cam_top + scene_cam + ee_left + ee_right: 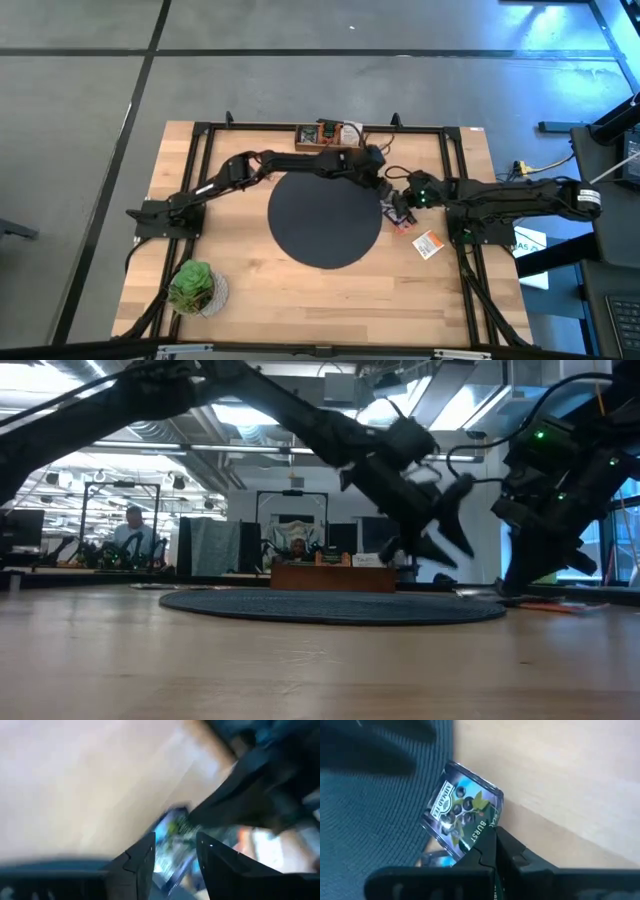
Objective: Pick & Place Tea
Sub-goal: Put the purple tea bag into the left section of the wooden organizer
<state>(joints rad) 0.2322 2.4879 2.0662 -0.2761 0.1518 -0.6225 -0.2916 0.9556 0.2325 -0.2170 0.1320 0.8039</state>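
The tea in hand is a dark blue-purple packet (462, 815), lying across the right rim of the black round mat (325, 218). My right gripper (492, 851) is shut on it, at the mat's right side (403, 208). Just beyond the packet, my left gripper (387, 186) stands open above the table and touches nothing. In the left wrist view the packet (172, 837) shows blurred past its two fingers. An orange-and-white packet (428, 244) and a red one (402, 227) lie flat on the wood near the right gripper. My right gripper pinches the packet's near edge (482, 834), close to a corner, between its two fingertips. The fingers slant down from the table's right side. The packet lies partly over the mat's rim and partly over the wood. Whether it is lifted clear, I cannot tell.
A wooden box (327, 134) with more packets stands at the far edge. A green plant (193, 285) sits at the near left. A black frame (205, 130) runs round the table. Both arms crowd the mat's right side.
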